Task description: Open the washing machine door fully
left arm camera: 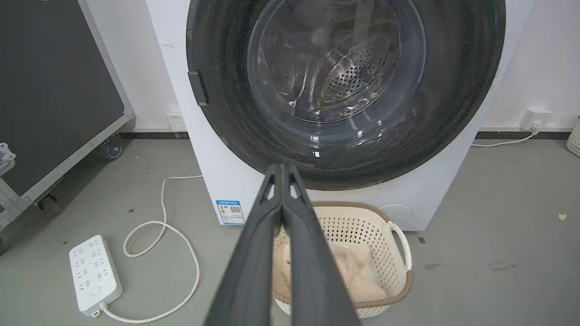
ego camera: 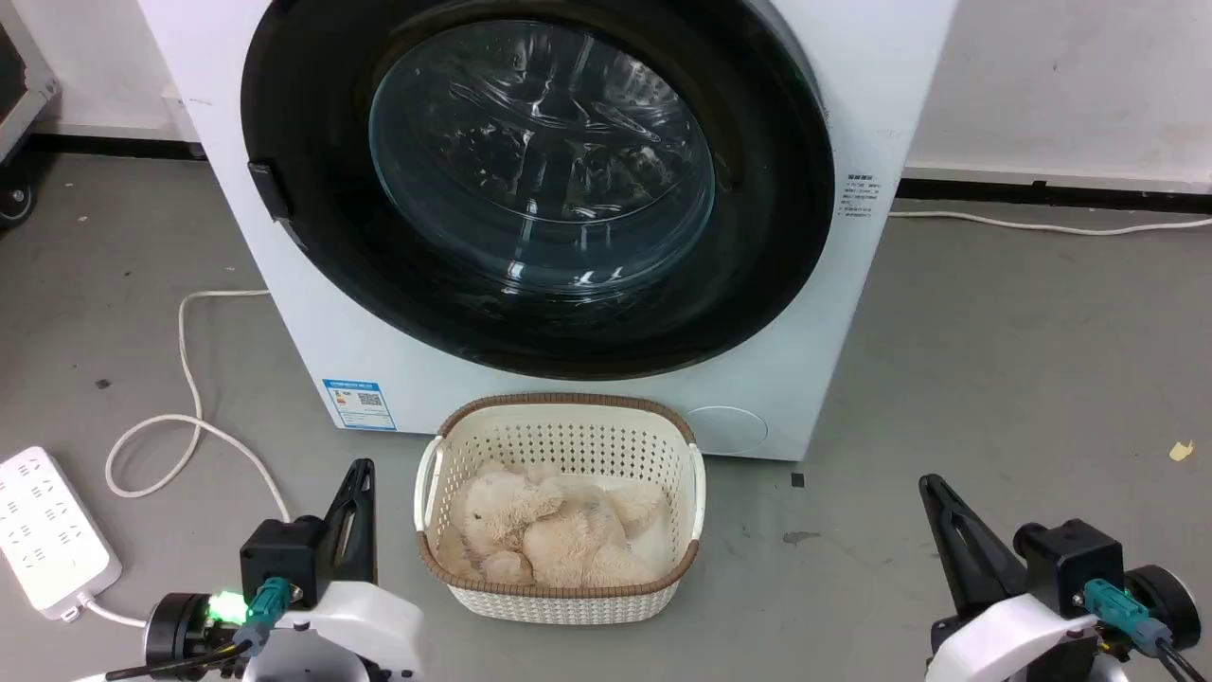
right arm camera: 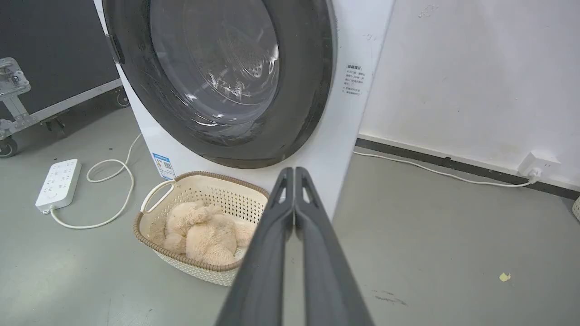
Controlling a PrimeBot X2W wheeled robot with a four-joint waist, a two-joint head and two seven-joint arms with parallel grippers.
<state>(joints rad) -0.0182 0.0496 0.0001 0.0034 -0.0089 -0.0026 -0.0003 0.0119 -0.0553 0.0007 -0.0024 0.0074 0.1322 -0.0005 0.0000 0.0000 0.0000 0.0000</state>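
Left end effector (ego camera: pixel 360 474): at 7 o'clock in the head view, fingers pressed together with nothing between them; in its wrist view (left arm camera: pixel 281 167) the tips meet in front of the door's lower rim.
Right end effector (ego camera: pixel 929 483): at 5 o'clock in the head view, fingers also pressed together and empty; its wrist view (right arm camera: pixel 294 170) has the tips over the machine's lower right corner.
Basket (ego camera: pixel 559 403): cream, perforated, brown rim, on the floor between the two end effectors at 6 o'clock, just in front of the machine.
Plush toy (ego camera: pixel 549 530): beige, lying inside the basket.
Washing machine door (ego camera: pixel 776 237): at 12 o'clock, round, glossy black, glass bowl in the middle, lying flat against the front of the machine and well apart from both end effectors.
Tab (ego camera: pixel 265 189): small and dark, at the door's 9 o'clock edge.
Drum (left arm camera: pixel 358 72): perforated steel, seen through the glass.
Washing machine (ego camera: pixel 379 350): white body, blue sticker (ego camera: pixel 360 404) at its 7 o'clock corner.
Power strip (ego camera: pixel 47 530): white, on the floor at 8 o'clock, beside the left end effector.
Cable (ego camera: pixel 189 379): white, looped on the grey floor (ego camera: pixel 994 379) between power strip and machine.
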